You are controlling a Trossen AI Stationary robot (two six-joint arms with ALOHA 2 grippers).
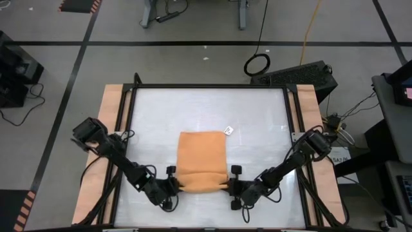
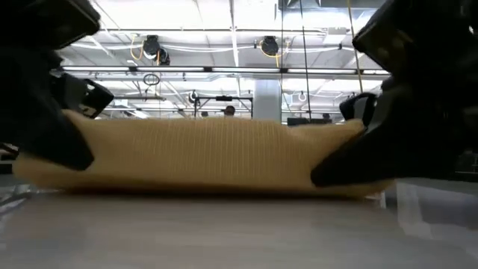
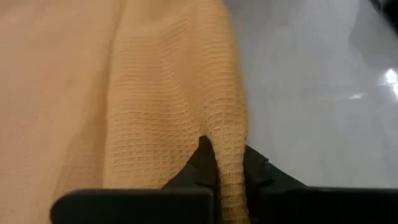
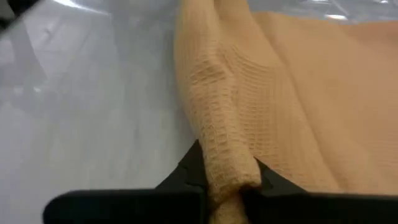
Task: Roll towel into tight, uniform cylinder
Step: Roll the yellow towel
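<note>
The towel (image 1: 202, 154) lies mid-tabletop (image 1: 161, 109) – its near edge bunched, left hand (image 1: 175, 185) and right hand (image 1: 229, 187) each clamped tight on 1 near corner

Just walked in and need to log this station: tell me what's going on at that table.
A two-armed robot is working on an orange-tan towel lying on the white table. The left end effector is pinched shut on the towel's near left corner, and the right end effector is shut on the near right corner. That near edge is bunched up between them, like the start of a roll. The rest of the towel lies flat, with its small white tag at the far corner.
</note>
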